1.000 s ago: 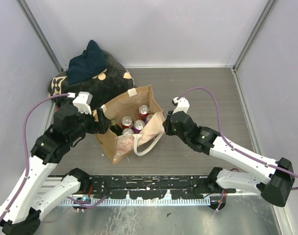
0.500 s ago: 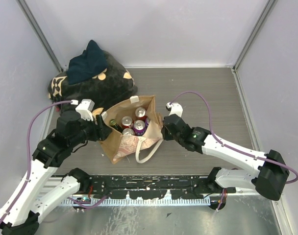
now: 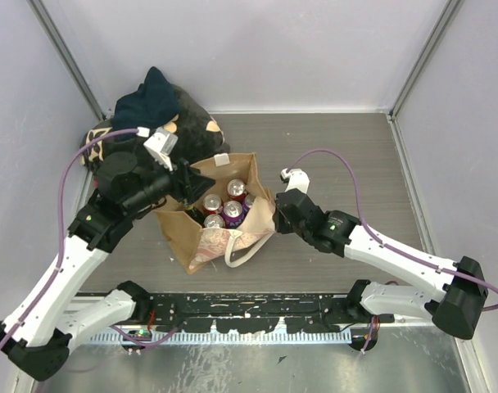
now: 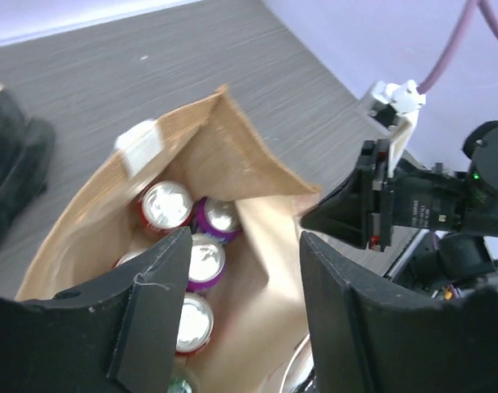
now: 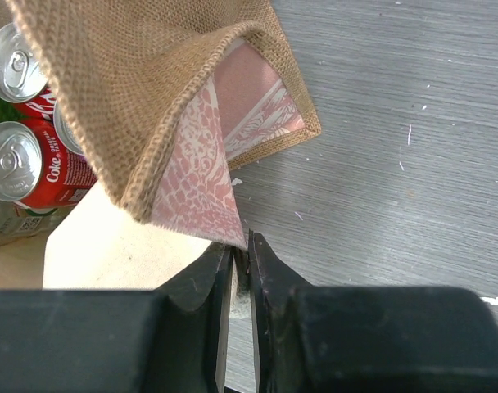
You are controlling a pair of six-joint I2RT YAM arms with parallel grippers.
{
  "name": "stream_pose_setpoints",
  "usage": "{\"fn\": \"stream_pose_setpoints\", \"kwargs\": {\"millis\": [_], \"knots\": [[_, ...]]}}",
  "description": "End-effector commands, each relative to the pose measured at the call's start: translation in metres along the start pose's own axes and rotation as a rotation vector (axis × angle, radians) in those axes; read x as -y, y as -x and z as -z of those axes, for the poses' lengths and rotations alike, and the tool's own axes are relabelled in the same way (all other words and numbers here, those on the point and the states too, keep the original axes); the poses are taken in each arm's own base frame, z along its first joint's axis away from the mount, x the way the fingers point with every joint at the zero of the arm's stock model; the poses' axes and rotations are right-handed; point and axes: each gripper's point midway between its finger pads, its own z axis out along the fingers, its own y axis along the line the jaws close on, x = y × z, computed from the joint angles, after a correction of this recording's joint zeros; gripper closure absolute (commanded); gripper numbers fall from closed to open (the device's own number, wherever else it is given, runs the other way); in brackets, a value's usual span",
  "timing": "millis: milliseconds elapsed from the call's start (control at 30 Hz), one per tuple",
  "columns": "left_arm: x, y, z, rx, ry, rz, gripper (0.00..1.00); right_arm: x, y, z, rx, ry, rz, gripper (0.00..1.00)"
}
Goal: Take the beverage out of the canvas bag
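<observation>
The tan canvas bag (image 3: 201, 242) stands open mid-table, also seen in the left wrist view (image 4: 233, 155) and the right wrist view (image 5: 142, 82). Several beverage cans stand inside: red ones (image 4: 167, 205) (image 5: 20, 160) and purple ones (image 4: 219, 217), with their tops showing in the overhead view (image 3: 233, 210). A green bottle top (image 4: 179, 383) shows beside them. My left gripper (image 3: 192, 184) (image 4: 245, 286) is open and empty, hovering above the bag's mouth. My right gripper (image 3: 275, 214) (image 5: 241, 254) is shut on the bag's right rim, pinching its pink patterned lining.
A black cushion with tan flower marks (image 3: 192, 131) lies at the back left with a dark blue cloth (image 3: 147, 102) on it. The bag's cream handle (image 3: 241, 246) hangs over its front. Walls enclose the table on three sides.
My left gripper has lifted from the bag's left side and moved back and right, over the bag's mouth. The bag shifted slightly. The right gripper kept its pinch on the rim.
</observation>
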Motion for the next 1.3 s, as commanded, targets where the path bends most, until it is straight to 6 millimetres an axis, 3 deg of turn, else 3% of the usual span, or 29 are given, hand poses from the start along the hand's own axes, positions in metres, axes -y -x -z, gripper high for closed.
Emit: {"fn": "stream_pose_setpoints", "kwargs": {"millis": [0, 200, 267, 433, 500, 800, 1033, 1267], "knots": [[0.045, 0.007, -0.026, 0.013, -0.244, -0.012, 0.41, 0.003, 0.005, 0.018, -0.011, -0.011, 0.035, 0.81], [0.100, -0.073, -0.043, -0.205, -0.462, -0.011, 0.47, 0.006, 0.018, 0.020, 0.036, -0.038, 0.035, 0.81], [0.109, -0.097, -0.044, -0.263, -0.485, -0.025, 0.51, 0.004, 0.022, 0.018, 0.052, -0.039, 0.028, 0.81], [0.094, -0.128, -0.046, -0.315, -0.407, 0.005, 0.80, 0.003, 0.030, 0.018, 0.084, -0.042, 0.015, 0.81], [0.089, -0.138, -0.047, -0.333, -0.373, 0.050, 0.86, 0.004, 0.029, 0.017, 0.081, -0.047, 0.023, 0.81], [0.061, -0.194, -0.039, -0.453, -0.256, 0.118, 0.88, 0.007, 0.039, 0.027, 0.107, -0.057, 0.032, 0.82], [0.045, -0.238, -0.024, -0.583, -0.223, 0.103, 0.92, -0.009, 0.094, 0.055, 0.221, -0.018, 0.063, 0.79], [0.033, -0.270, -0.024, -0.653, -0.189, 0.113, 0.94, -0.051, 0.136, 0.064, 0.283, 0.114, 0.092, 0.68]]}}
